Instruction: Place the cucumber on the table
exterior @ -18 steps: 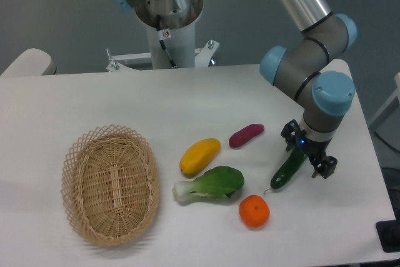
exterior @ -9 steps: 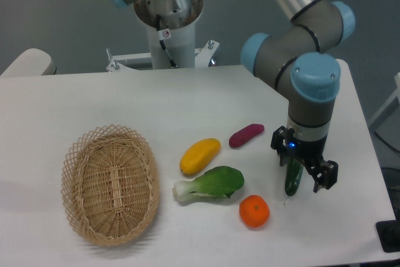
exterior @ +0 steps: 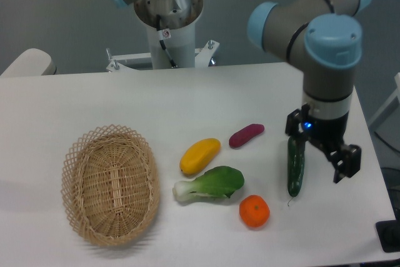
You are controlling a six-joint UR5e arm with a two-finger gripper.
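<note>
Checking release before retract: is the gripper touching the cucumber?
Cannot tell. In the only camera view the cucumber lies on the table with its upper end overlapping the gripper; neither contact nor a gap between finger and cucumber shows plainly.

Fixed camera view. The gripper point(exterior: 320, 152), fingers spread, stands over the right part of the white table point(exterior: 187, 101); the dark green cucumber point(exterior: 295, 167) lies lengthwise beside its left finger, stem tip toward the camera. Left of it: an orange point(exterior: 254, 211), a bok choy point(exterior: 209, 185), a yellow mango point(exterior: 200, 156) and a purple sweet potato point(exterior: 246, 135). A wicker basket point(exterior: 110, 183) sits far left.
</note>
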